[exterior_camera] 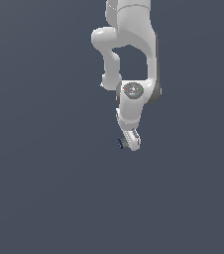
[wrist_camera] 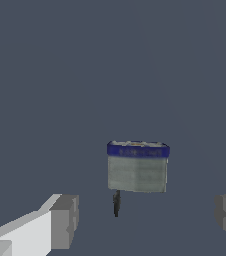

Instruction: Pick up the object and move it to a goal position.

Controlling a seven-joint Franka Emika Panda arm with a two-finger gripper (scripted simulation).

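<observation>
The object (wrist_camera: 137,167) shows in the wrist view as a small piece with a dark-blue band along one edge, a grey-olive body and a thin dark stem. It lies on the flat grey ground. In the exterior view it is a tiny dark-blue speck (exterior_camera: 120,144), just to the exterior view's left of the white gripper (exterior_camera: 132,143). In the wrist view the gripper (wrist_camera: 146,219) is open. Its two grey fingertips (wrist_camera: 64,221) stand wide apart, and the object lies beyond the gap between them, touching neither.
The white Panda arm (exterior_camera: 134,59) reaches down from the top of the exterior view. Only plain dark grey-blue ground (exterior_camera: 44,198) surrounds it. No goal marker shows.
</observation>
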